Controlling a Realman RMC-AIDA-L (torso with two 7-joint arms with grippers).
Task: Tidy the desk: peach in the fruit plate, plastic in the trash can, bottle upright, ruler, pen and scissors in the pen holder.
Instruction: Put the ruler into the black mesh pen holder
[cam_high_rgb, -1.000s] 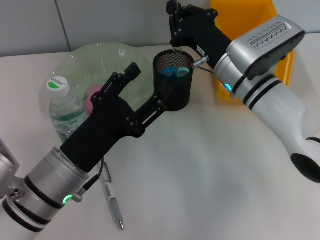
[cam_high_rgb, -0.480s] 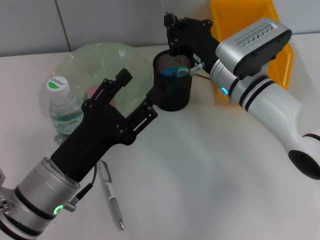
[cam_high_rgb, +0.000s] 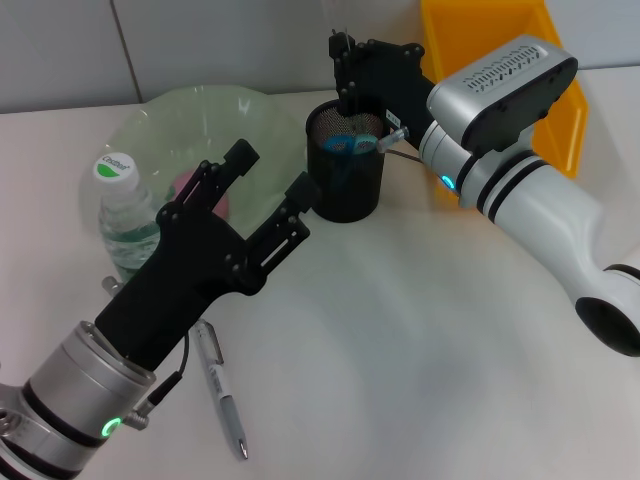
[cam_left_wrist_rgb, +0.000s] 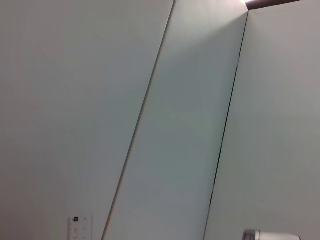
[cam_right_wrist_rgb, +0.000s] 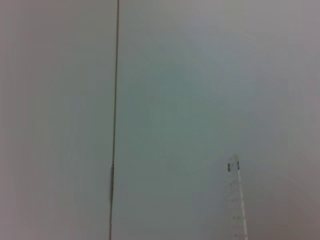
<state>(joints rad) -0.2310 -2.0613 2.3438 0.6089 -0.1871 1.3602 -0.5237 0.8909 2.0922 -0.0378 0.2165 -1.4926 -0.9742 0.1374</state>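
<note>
My right gripper (cam_high_rgb: 345, 70) hangs over the far rim of the black mesh pen holder (cam_high_rgb: 348, 188), shut on a clear ruler (cam_right_wrist_rgb: 236, 200) that stands upright. Blue-handled scissors (cam_high_rgb: 342, 146) sit inside the holder. My left gripper (cam_high_rgb: 273, 168) is open and empty, held above the table between the green glass fruit plate (cam_high_rgb: 200, 100) and the holder. A pink peach (cam_high_rgb: 186, 190) lies in the plate, partly hidden by the left gripper. A water bottle (cam_high_rgb: 125, 220) stands upright by the plate. A silver pen (cam_high_rgb: 222, 392) lies on the table under the left arm.
A yellow bin (cam_high_rgb: 500, 50) stands at the back right, behind my right arm. Both wrist views show mostly the wall. The white table (cam_high_rgb: 400, 340) stretches to the front right.
My left gripper has drawn back toward the front left, away from the holder. My right gripper has shifted slightly left and lower over the holder with the ruler.
</note>
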